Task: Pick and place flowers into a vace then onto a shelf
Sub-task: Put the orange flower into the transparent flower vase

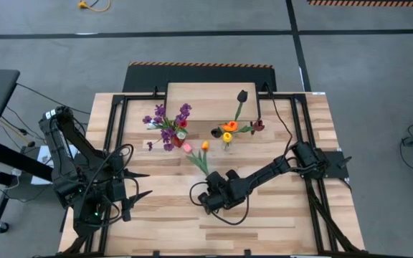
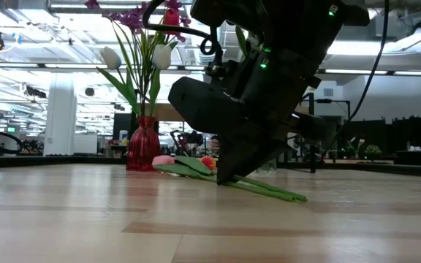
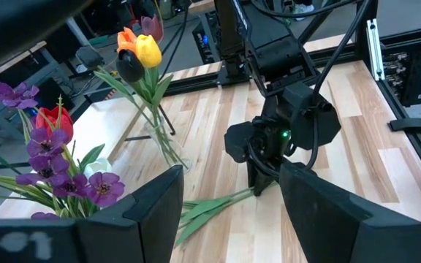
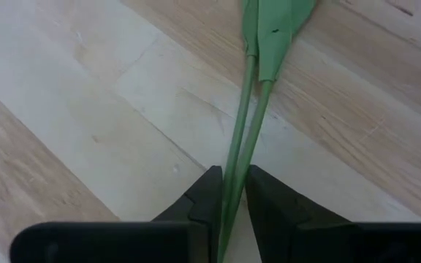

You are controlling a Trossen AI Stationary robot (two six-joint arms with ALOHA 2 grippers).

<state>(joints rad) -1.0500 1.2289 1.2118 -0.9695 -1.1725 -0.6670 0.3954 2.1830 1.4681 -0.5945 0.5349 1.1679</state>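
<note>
Here the right claw (image 4: 229,201) pinches two thin green stems (image 4: 243,124); left claw (image 3: 229,212) gapes wide.

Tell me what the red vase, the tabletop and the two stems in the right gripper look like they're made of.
Red vase: likely glass, glossy and translucent. Tabletop: light wood planks with visible grain and seams, satin finish. Stems pinched by the right gripper: probably matte plastic, uniformly green and smooth.
</note>
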